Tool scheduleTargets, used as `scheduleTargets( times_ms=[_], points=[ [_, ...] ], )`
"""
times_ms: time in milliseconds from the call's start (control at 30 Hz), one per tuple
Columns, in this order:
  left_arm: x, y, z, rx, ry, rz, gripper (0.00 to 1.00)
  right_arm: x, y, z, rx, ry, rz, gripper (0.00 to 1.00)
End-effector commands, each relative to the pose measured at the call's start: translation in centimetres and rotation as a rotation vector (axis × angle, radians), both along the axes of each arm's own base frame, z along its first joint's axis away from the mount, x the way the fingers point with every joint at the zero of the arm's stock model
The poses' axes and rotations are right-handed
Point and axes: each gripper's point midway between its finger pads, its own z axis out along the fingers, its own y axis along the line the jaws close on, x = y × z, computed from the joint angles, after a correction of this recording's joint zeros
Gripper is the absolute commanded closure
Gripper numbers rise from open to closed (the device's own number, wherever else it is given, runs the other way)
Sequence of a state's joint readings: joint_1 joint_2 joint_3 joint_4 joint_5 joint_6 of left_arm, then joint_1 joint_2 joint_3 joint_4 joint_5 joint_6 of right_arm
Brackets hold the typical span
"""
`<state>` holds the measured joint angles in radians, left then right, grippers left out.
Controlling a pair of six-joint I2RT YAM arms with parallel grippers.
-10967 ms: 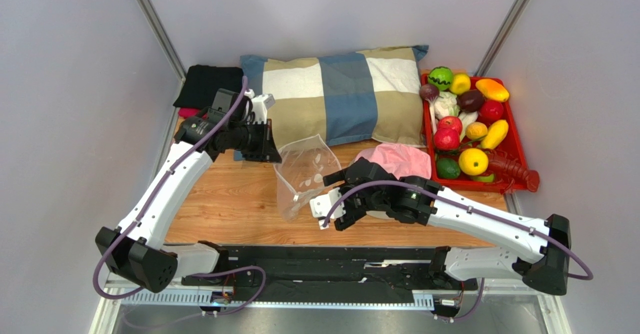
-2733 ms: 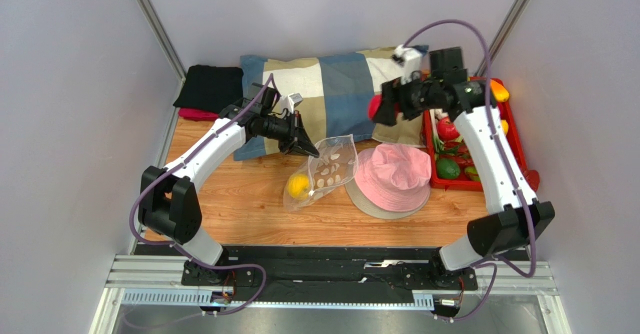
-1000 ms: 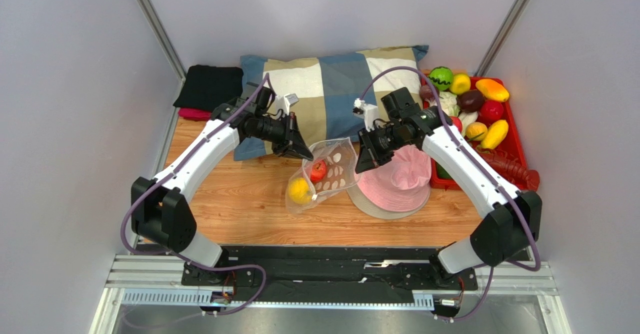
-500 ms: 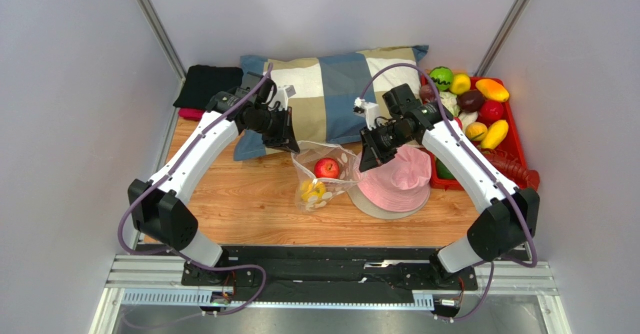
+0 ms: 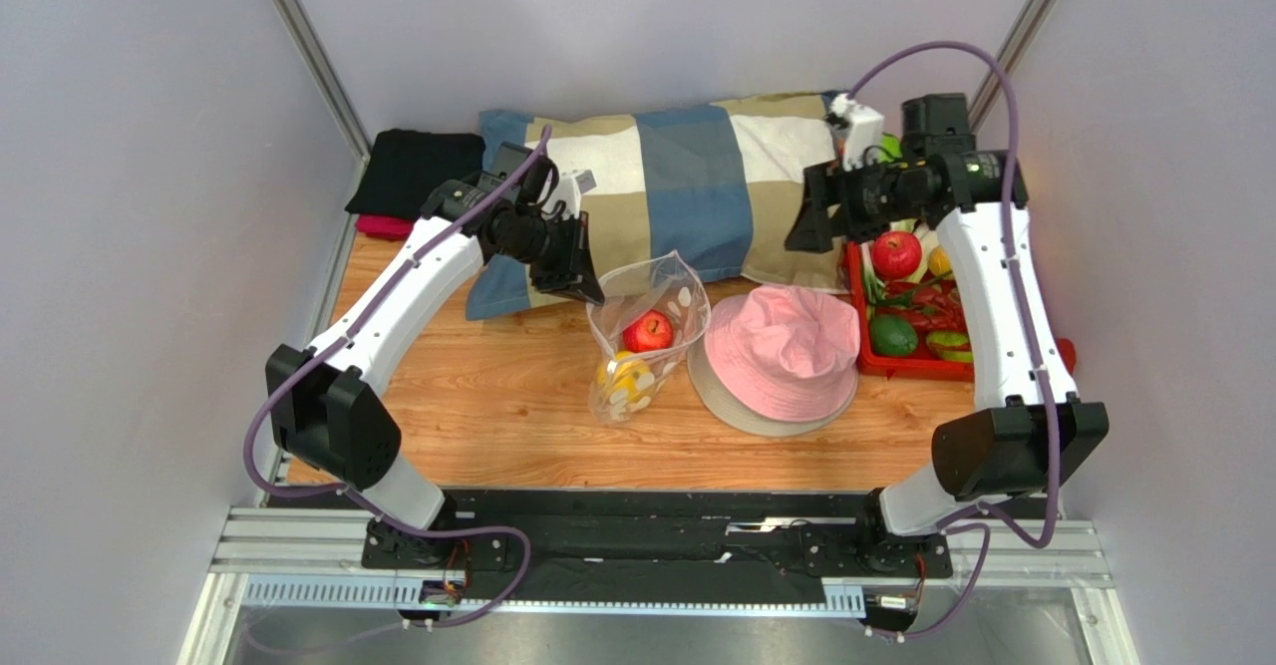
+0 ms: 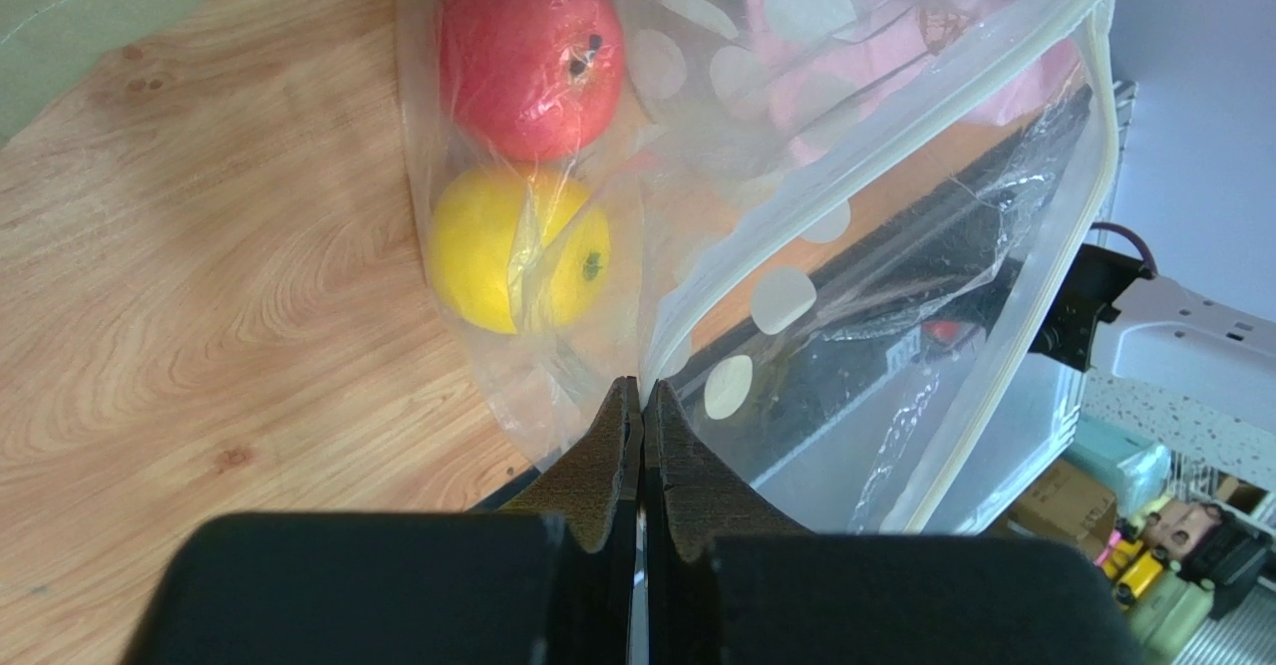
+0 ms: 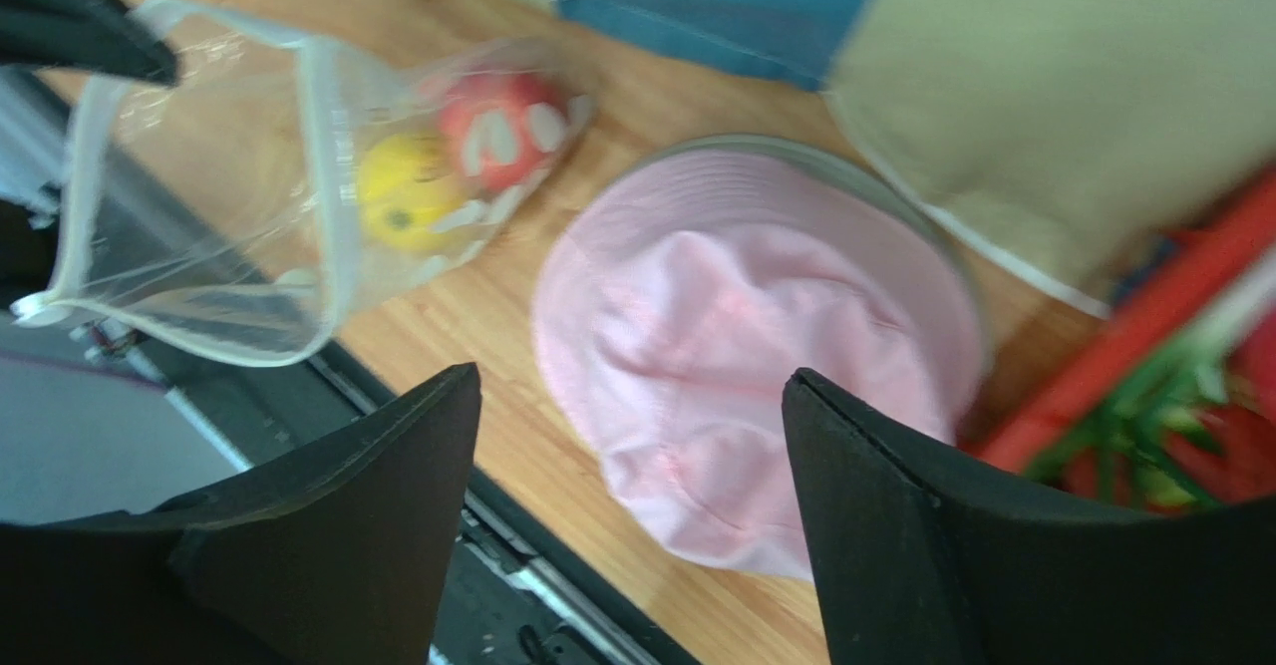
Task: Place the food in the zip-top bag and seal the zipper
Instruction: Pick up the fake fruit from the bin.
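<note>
zip-top bag pinched at its rim
left gripper is clamped on it; red fruit and yellow fruit lie inside; right gripper gapes apart, empty.

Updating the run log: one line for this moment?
left gripper: shut on bag | right gripper: open, empty | bag: red fruit, yellow fruit inside, mouth open

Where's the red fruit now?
Top view, near centre: red fruit inside the zip-top bag, beside the yellow fruit, left of the pink hat.
</note>
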<state>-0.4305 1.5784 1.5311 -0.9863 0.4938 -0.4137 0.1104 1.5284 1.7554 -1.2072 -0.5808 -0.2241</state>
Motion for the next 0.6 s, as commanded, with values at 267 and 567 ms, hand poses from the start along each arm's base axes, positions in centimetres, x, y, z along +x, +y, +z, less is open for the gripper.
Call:
scheduleTargets(
  times_ms=[267, 567],
  points=[
    [0.8, -1.0, 1.3, -0.056, -0.031, -0.005, 1.0, 10.4, -13.4, -3.0, -0.218, -0.132, -0.356, 0.39],
    [0.3, -0.7, 0.8, -0.043, -0.026, -0.01, 1.0, 7.4, -14.0, -6.3, -0.259, 0.008, -0.201, 0.32]
  ],
)
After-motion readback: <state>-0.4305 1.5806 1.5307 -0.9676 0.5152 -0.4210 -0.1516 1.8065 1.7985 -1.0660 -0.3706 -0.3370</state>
